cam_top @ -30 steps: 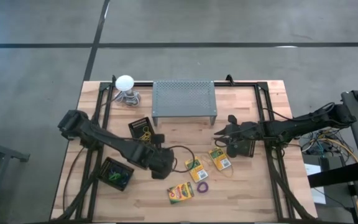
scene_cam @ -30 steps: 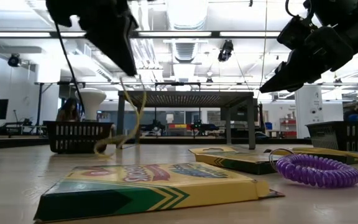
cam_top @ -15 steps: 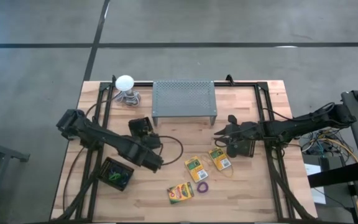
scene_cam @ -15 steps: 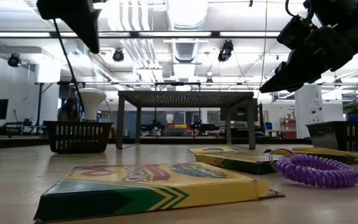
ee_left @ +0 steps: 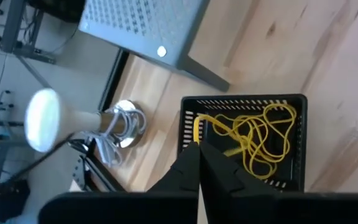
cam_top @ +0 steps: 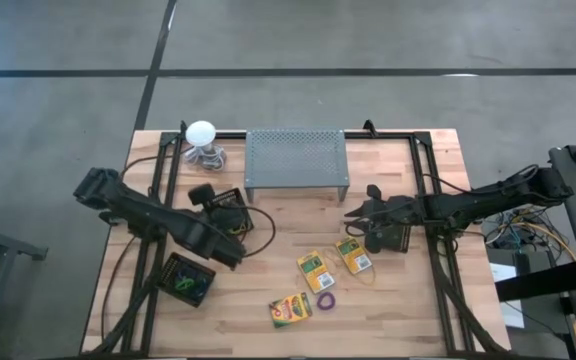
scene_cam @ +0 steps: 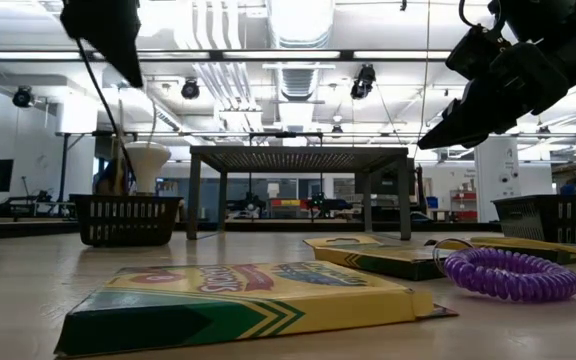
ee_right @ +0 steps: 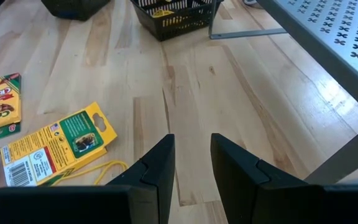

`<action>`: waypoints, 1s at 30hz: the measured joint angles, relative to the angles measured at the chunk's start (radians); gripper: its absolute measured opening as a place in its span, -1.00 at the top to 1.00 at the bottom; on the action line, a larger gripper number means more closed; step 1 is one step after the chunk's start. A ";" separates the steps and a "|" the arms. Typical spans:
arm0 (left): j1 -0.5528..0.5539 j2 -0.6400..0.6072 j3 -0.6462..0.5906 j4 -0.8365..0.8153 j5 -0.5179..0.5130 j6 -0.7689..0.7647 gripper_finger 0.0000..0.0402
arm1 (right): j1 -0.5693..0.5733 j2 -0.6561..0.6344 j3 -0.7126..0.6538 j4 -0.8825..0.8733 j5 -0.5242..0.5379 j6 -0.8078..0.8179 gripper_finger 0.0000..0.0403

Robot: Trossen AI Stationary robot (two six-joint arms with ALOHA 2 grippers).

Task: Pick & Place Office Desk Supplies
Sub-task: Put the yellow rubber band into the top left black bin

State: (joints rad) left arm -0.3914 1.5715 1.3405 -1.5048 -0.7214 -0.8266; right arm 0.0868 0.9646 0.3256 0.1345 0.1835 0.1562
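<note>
A black basket (cam_top: 236,212) (ee_left: 294,134) holds tangled yellowish rubber bands (ee_left: 257,140). My left gripper (cam_top: 208,197) (ee_left: 198,147) hangs shut above the basket's left edge; in the low view (scene_cam: 118,60) nothing hangs from it. My right gripper (cam_top: 353,212) (ee_right: 192,146) hovers open over bare wood, holding nothing. Three crayon boxes (cam_top: 291,310) (cam_top: 315,271) (cam_top: 352,254) lie flat on the table, with a purple coil loop (cam_top: 325,300) (scene_cam: 513,275) and a loose yellow band (ee_right: 98,169) beside them.
The grey perforated stand (cam_top: 296,162) is at the far middle, and the white ball-topped object (cam_top: 201,133) at the far left. A second basket (cam_top: 186,280) with green and blue loops sits near left. Another basket (cam_top: 393,238) sits under the right arm.
My left gripper has risen and swung toward the table's left and far edges, turning as it went. It now stands over the rubber-band basket. The yellow band that hung from it a second ago no longer shows below it in the low view.
</note>
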 joint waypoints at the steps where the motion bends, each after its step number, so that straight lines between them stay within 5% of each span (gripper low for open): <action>1: 0.000 -0.002 -0.021 0.019 -0.001 -0.005 0.96 | 0.000 0.000 0.000 0.000 0.000 0.000 0.50; 8: 0.000 -0.005 -0.106 0.083 -0.012 -0.034 0.75 | 0.000 0.000 0.000 0.000 0.000 0.000 0.50; 19: 0.002 -0.005 -0.068 0.119 -0.029 -0.072 0.20 | 0.000 0.000 0.000 0.000 0.000 0.000 0.50; 24: 0.002 -0.005 -0.063 0.425 -0.037 0.071 0.17 | 0.000 0.000 0.000 0.000 0.000 0.000 0.50; 30: 0.002 -0.002 -0.132 0.931 0.098 0.405 0.18 | 0.000 0.000 0.000 0.000 0.000 0.000 0.50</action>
State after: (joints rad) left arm -0.3893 1.5700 1.2085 -0.5736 -0.6234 -0.4211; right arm 0.0868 0.9647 0.3256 0.1349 0.1835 0.1562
